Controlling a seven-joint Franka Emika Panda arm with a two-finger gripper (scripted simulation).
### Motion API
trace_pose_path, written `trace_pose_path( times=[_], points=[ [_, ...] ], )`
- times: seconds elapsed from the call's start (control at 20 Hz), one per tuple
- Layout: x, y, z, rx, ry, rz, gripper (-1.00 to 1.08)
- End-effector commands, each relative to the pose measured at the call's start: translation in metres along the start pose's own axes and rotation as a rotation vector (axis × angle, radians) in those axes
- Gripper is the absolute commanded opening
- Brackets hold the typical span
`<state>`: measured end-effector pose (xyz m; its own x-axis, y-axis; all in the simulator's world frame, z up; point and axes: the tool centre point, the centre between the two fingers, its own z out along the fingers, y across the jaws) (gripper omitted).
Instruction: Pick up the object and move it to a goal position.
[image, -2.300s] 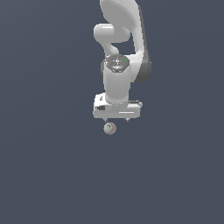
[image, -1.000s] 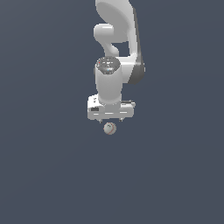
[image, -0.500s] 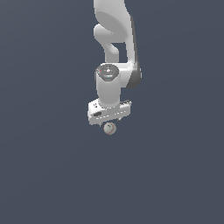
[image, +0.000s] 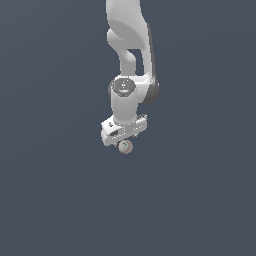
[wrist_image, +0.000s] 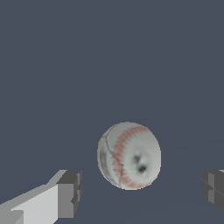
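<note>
The ball (wrist_image: 129, 155) sits on the dark floor (wrist_image: 109, 57), directly under the claw (wrist_image: 140, 192). Its fingers (wrist_image: 70, 194) stand spread at nine and three o'clock, clear of the ball, seemingly ready to straddle it.

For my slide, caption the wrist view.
Open claw straddling a red-stitched baseball, fingers apart from it on both sides.
</note>
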<state>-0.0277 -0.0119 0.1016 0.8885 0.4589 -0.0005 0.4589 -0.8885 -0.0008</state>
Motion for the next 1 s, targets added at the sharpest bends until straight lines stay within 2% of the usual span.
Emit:
trace_pose_path(
  times=[0.0,0.45,0.95],
  points=[
    [-0.001,0.0,0.002,-0.001,0.0,-0.024,1.0],
    [-0.002,-0.001,0.009,-0.001,0.0,-0.032,1.0],
    [-0.003,-0.001,0.05,-0.001,0.001,-0.036,1.0]
  ],
)
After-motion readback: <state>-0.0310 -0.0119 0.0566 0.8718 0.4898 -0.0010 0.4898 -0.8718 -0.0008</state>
